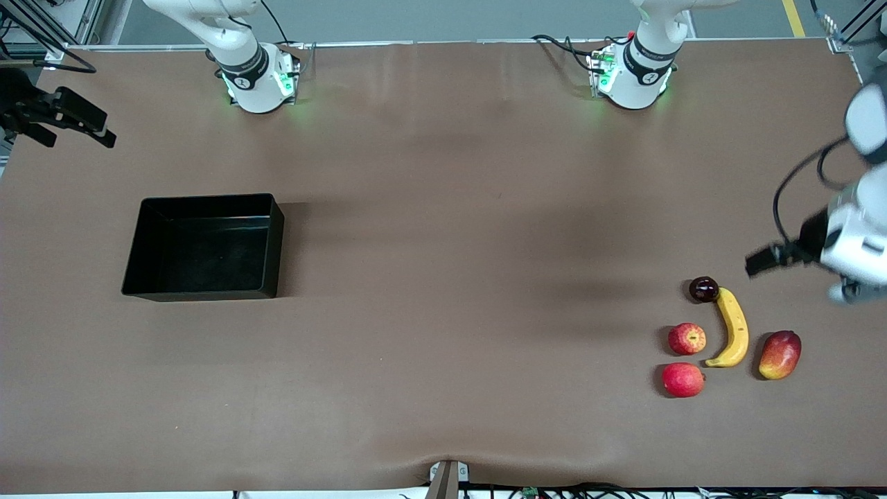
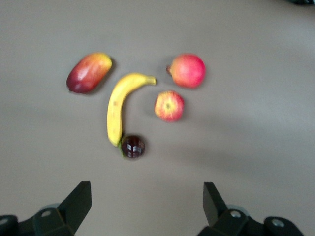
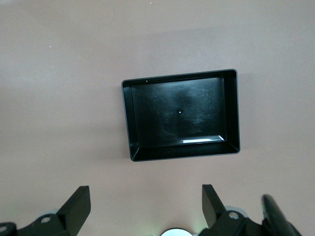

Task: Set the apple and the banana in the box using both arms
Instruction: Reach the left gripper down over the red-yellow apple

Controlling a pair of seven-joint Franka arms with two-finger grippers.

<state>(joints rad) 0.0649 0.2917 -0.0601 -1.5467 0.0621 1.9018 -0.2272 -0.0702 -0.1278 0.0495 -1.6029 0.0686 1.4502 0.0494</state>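
The left gripper (image 2: 147, 204) hangs open and empty over the table, near the fruits. Its wrist view shows the banana (image 2: 119, 107) touching a dark round fruit (image 2: 132, 146), the apple (image 2: 169, 105) just beside the banana, also a pink fruit (image 2: 187, 70) and a mango (image 2: 88, 72). The right gripper (image 3: 146, 205) is open too; its own view shows the empty box (image 3: 181, 114) below it. Only the front view shows fruits and box well apart.

Banana (image 1: 732, 330) lies beside apple (image 1: 687, 339); box (image 1: 149, 274) well apart.
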